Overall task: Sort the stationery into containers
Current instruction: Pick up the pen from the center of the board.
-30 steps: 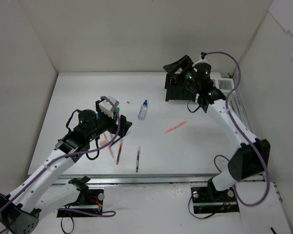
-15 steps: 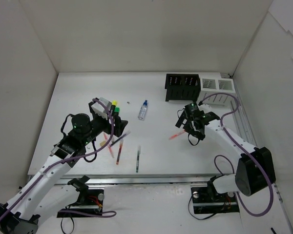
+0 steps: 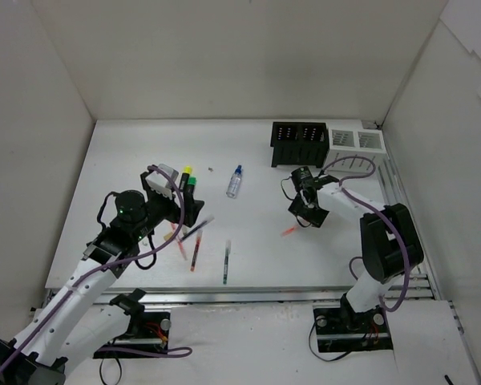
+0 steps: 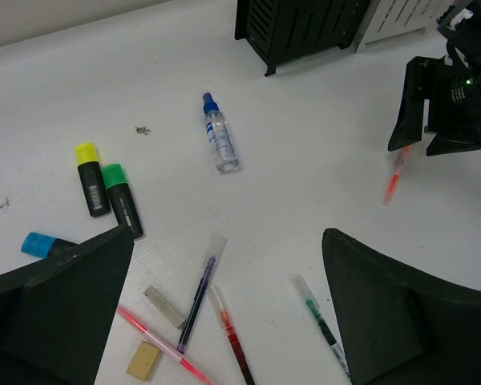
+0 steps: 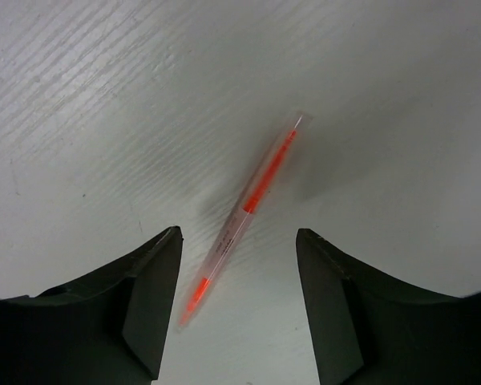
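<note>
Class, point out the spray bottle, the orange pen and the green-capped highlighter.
spray bottle [image 4: 220,143]: left wrist view, clear body.
orange pen [image 5: 262,183]: right wrist view, orange part of barrel.
green-capped highlighter [image 4: 124,205]: left wrist view, black body.

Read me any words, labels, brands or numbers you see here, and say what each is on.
No text can be read.
Clear plastic bottle with blue cap: blue label, print too small to read.
Black highlighter with yellow cap: pale barrel marking, blurred.
Black highlighter with green cap: pale barrel marking, blurred.
</note>
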Motion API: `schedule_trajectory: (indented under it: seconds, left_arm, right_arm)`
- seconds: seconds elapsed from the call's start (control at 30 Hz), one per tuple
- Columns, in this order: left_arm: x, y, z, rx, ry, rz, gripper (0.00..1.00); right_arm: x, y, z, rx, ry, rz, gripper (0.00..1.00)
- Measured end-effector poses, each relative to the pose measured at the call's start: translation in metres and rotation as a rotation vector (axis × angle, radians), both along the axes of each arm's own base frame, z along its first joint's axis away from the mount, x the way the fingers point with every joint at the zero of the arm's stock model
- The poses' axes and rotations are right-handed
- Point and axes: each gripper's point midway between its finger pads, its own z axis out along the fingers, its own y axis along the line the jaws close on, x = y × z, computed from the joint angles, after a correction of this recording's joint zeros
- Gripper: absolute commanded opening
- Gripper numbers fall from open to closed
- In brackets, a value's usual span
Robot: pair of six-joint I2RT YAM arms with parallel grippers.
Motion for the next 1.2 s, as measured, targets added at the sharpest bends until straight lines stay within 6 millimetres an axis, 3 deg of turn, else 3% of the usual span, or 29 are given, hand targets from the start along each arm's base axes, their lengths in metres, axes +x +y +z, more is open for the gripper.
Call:
schedule_trajectory:
  seconds: [0.07,0.13,0.43,0.67,0.8,0.97,1.0,1.07,1.1,1.2]
  left_arm:
    - [0.001,0.003,0.0,-0.002,-0.002,0.009,0.99]
    - [0.002,0.004,0.0,-0.004,0.001,0.015,0.99]
    - [0.004,0.007,-0.001,-0.012,0.009,0.026,0.99]
    - [0.004,0.01,0.0,-0.014,0.003,0.036,0.99]
    - [0.005,0.012,-0.001,-0.012,0.004,0.047,0.99]
    - [0.009,0.018,-0.004,-0.008,0.012,0.07,0.99]
    - [0.01,0.018,-0.005,-0.007,0.014,0.072,0.99]
    - [0.01,0.021,-0.009,-0.003,0.021,0.079,0.99]
    - [0.01,0.022,-0.011,-0.001,0.024,0.085,0.99]
    - [0.012,0.026,-0.013,0.003,0.025,0.104,1.0]
  right_arm:
    - [0.0,-0.003,-0.004,-0.001,0.003,-0.012,0.44]
    - [-0.002,-0.006,-0.007,-0.002,0.01,-0.024,0.41]
    - [-0.001,-0.011,-0.008,-0.005,0.011,-0.027,0.41]
    - [-0.008,-0.01,-0.017,0.005,0.065,0.005,0.49]
    - [-0.014,-0.003,-0.019,0.026,0.083,0.02,0.45]
    - [-0.017,-0.001,-0.02,0.025,0.097,0.029,0.31]
    - [-0.018,-0.001,-0.02,0.025,0.099,0.029,0.22]
    - [-0.018,-0.001,-0.02,0.024,0.102,0.032,0.15]
    - [-0.018,-0.001,-0.02,0.023,0.102,0.032,0.01]
    - [-0.017,-0.001,-0.018,0.021,0.103,0.036,0.0]
